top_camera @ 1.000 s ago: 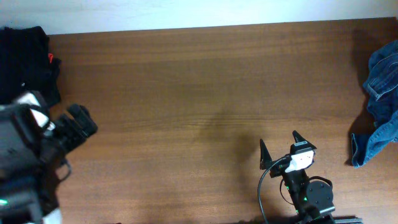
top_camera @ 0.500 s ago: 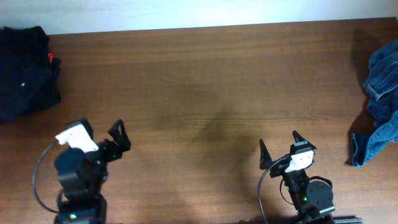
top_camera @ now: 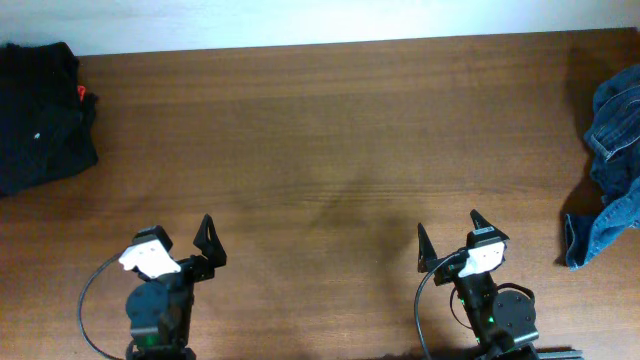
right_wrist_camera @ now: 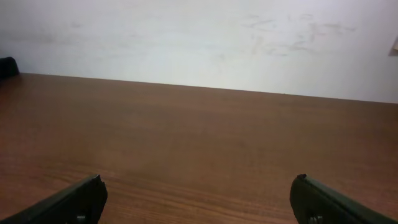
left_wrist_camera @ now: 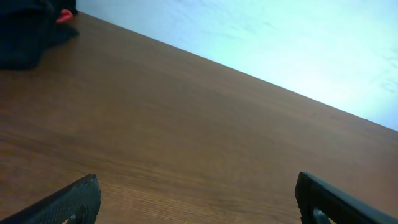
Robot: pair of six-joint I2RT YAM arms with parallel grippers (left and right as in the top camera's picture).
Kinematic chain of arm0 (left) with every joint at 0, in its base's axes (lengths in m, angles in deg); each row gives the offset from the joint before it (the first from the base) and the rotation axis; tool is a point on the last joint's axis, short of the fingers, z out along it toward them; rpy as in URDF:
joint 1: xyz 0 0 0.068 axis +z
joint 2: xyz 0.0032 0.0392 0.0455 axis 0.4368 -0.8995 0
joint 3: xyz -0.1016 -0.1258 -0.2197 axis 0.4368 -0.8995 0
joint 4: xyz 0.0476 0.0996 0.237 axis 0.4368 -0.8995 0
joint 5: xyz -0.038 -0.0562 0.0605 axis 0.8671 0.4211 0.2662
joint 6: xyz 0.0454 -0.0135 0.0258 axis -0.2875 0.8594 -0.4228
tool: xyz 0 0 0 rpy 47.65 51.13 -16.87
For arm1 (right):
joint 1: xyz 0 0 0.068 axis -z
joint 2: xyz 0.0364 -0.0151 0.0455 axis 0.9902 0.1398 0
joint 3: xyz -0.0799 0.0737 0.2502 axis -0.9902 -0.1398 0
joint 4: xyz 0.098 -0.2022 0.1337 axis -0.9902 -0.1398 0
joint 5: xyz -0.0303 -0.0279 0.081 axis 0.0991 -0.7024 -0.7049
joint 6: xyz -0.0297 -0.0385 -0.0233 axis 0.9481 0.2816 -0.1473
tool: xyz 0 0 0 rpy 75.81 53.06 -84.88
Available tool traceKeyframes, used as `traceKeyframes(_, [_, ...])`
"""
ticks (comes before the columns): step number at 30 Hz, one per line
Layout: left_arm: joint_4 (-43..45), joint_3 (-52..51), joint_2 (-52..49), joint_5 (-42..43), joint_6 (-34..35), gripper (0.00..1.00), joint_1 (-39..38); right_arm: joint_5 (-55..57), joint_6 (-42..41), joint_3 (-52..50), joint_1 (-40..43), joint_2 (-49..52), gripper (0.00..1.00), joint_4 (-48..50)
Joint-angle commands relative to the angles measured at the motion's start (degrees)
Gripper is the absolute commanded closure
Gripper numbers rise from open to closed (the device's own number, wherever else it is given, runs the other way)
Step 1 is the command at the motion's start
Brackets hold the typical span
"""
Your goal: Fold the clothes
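Smooth matt wood-grain table (top_camera: 330, 150); soft black cloth clothes (top_camera: 40, 110); blue denim garment (top_camera: 615, 150).

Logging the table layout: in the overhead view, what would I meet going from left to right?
Crumpled black cloth garment → left tool, open → right tool, open → crumpled blue denim garment.

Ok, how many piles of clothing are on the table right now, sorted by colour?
Black cloth pile: 1
Blue denim pile: 1
Total: 2
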Motion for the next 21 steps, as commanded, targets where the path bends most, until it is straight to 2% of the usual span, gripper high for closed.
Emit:
traceKeyframes(1, [0.5,-1.9,2.8,-3.9,-5.1,0.01,-1.4,0.5,0.3,-0.3,0.5,-0.6,0.01,-0.4])
traceKeyframes(13, [0.4,-5.6,9.5,-3.6,-15.2,0.01,-1.8,0.5,0.3,-0.3,0.5,-0.6,0.01,-0.4])
traceKeyframes(21, [-4.1,-5.7,13.2,-3.4,-21.9,0.01,-1.9,0.5,0.3,-0.3,0.5,-0.6,0.01,-0.4])
